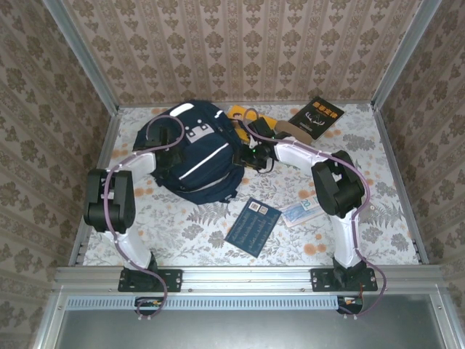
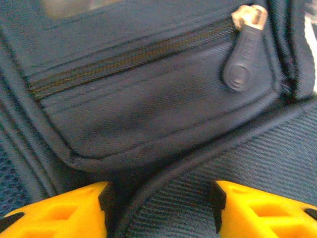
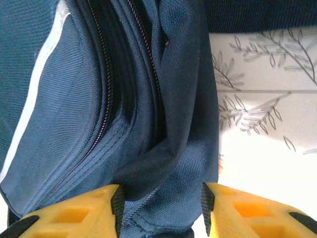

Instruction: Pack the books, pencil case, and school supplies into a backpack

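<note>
The backpack lies left of the table's middle. The left end effector stands spread over its front pocket, with the zipper pull at 1 o'clock. The right end effector straddles a fabric fold on the backpack's 3 o'clock side; I cannot tell whether it pinches. The navy book lies at the backpack's 5 o'clock

Table: pale floral-patterned top, metal rail along the near edge.
Far left of centre: navy backpack, lying flat.
Far side: yellow-orange book just beside the backpack, then tan oval case, then black book with orange lettering.
Near middle: dark navy book, tilted; clear light-blue pack just right of it.
</note>
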Tool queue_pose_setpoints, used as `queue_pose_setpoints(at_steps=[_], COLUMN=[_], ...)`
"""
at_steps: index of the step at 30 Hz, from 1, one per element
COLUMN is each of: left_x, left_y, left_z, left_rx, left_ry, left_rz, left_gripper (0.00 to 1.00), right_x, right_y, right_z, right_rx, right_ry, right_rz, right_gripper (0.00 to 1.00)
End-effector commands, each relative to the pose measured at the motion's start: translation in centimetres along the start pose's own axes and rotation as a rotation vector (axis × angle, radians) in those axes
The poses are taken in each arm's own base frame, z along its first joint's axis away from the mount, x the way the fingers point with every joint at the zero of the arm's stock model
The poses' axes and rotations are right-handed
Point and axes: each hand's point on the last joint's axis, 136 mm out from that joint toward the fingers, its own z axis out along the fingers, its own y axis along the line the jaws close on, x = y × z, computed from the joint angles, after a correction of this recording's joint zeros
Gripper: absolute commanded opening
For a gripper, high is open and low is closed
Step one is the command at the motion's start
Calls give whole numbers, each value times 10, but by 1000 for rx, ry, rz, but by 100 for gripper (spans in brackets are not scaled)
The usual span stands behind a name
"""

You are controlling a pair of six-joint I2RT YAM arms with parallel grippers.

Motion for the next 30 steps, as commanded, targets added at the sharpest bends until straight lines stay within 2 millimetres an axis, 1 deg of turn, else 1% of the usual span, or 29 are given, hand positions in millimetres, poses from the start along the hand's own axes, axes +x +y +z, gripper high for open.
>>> queue_pose_setpoints(at_steps=[1, 2, 4, 6, 8, 11, 13, 16, 18, 20, 21, 22, 24, 26, 28, 30], left_x=[6, 3, -1, -2, 3, 16, 27, 42, 48, 52, 53, 55, 58, 61, 64, 68], left_y=[-13, -19, -33, -48, -61, -78, -82, -78, -81, -86, -87, -86, -90, -95, -100, -105], left_z=[-22, -29, -45, -61, -74, -88, -94, -96, -98, -101, -103, -104, -105, -105, -107, -108], left_rx=[66, 88, 139, 187, 220, 258, 250, 224, 235, 249, 248, 236, 252, 267, 279, 287], left_ry=[19, 7, -9, -23, -25, -18, -6, 20, 17, 10, 7, 8, 23, 32, 36, 47], left_rz=[4, 14, 45, 72, 94, 125, 114, 73, 79, 92, 96, 93, 92, 101, 116, 130], left_gripper=[59, 60, 61, 60, 61, 60, 60, 60, 60, 60, 60, 60, 60, 60, 60, 59], right_x=[-1, 0, 5, 14, 30, 66, 95, 139, 164, 183, 191, 198, 208, 211, 206, 196], right_y=[10, 9, 8, 5, -1, -15, -23, -32, -37, -46, -50, -56, -68, -79, -91, -101], right_z=[-16, -22, -39, -55, -69, -83, -86, -81, -75, -71, -69, -67, -63, -60, -56, -54], right_rx=[1, 8, 19, 32, 41, 75, 86, 76, 77, 98, 101, 112, 136, 172, 235, 288], right_ry=[1, -6, -29, -40, -38, -5, 33, 110, 162, 195, 208, 220, 238, 241, 232, 216], right_rz=[-52, -59, -80, -98, -117, -150, -173, -194, -210, -207, -202, -192, -179, -180, -192, -205], right_gripper=[48, 48, 48, 48, 45, 40, 36, 29, 24, 16, 13, 13, 11, 11, 7, 6])
